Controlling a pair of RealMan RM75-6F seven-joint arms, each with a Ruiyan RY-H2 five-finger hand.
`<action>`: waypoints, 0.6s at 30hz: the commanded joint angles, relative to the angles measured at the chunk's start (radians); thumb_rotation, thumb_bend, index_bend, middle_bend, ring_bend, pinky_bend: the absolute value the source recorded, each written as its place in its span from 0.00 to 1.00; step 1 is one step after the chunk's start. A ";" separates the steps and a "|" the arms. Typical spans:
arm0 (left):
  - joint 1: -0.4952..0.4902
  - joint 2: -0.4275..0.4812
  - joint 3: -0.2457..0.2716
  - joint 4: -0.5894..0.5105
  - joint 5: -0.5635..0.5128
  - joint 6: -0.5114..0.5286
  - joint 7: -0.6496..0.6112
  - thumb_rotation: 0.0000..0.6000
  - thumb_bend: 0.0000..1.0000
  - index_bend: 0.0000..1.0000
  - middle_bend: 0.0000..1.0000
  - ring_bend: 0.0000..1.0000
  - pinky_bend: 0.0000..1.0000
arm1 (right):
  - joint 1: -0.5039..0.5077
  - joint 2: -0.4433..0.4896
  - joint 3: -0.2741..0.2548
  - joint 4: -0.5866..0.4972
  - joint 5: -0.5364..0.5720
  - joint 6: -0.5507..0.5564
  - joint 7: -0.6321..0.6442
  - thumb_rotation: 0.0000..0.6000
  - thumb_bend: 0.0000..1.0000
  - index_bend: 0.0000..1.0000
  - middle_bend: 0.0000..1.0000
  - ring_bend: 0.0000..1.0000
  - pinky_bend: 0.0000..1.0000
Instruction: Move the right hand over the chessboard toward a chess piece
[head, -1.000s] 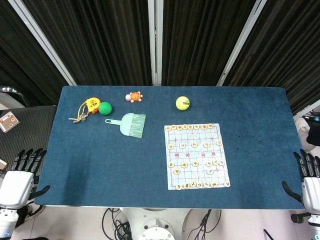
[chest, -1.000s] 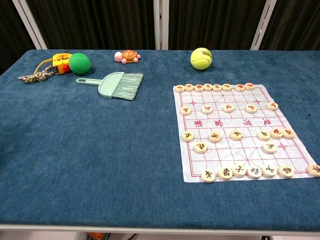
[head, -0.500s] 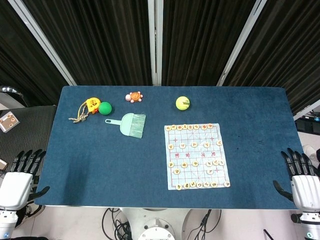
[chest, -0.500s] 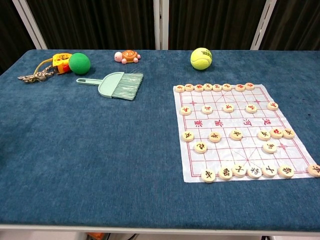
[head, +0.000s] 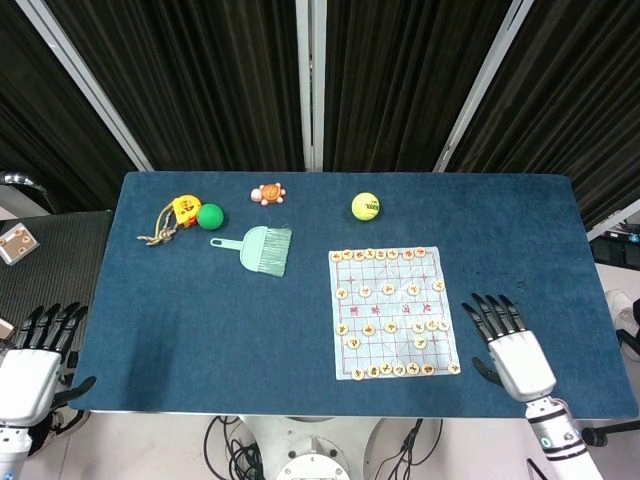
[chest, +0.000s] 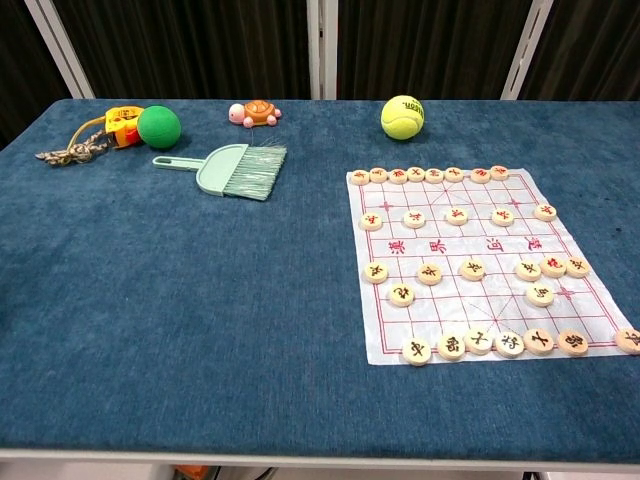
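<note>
A white paper chessboard (head: 392, 311) (chest: 480, 262) lies on the right half of the blue table, with several round wooden chess pieces (head: 432, 324) (chest: 540, 294) spread over it. In the head view my right hand (head: 510, 345) hovers over the table just right of the board's near right corner, fingers spread and empty. My left hand (head: 35, 355) hangs beyond the table's near left corner, fingers apart, holding nothing. Neither hand shows in the chest view.
A yellow tennis ball (head: 365, 206) (chest: 402, 117) sits behind the board. A teal hand brush (head: 257, 247) (chest: 228, 168), a green ball (head: 210, 216) (chest: 159, 126), an orange toy with a cord (head: 176, 213) and a small turtle toy (head: 268, 193) (chest: 254, 113) lie at the far left.
My right hand has moved left from beyond the table's right edge to a spot over the table beside the chessboard. The left hand has barely shifted.
</note>
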 joint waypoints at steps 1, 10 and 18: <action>0.003 -0.001 0.000 0.002 0.000 0.004 -0.004 1.00 0.10 0.05 0.05 0.00 0.00 | 0.072 -0.051 0.016 -0.041 0.001 -0.096 -0.093 1.00 0.15 0.02 0.00 0.00 0.00; 0.013 0.001 0.002 0.016 -0.004 0.014 -0.022 1.00 0.10 0.05 0.05 0.00 0.00 | 0.202 -0.185 0.065 -0.053 0.092 -0.285 -0.260 1.00 0.16 0.13 0.00 0.00 0.00; 0.018 -0.001 0.002 0.028 -0.005 0.019 -0.037 1.00 0.10 0.05 0.05 0.00 0.00 | 0.273 -0.294 0.083 -0.014 0.178 -0.369 -0.374 1.00 0.17 0.22 0.00 0.00 0.00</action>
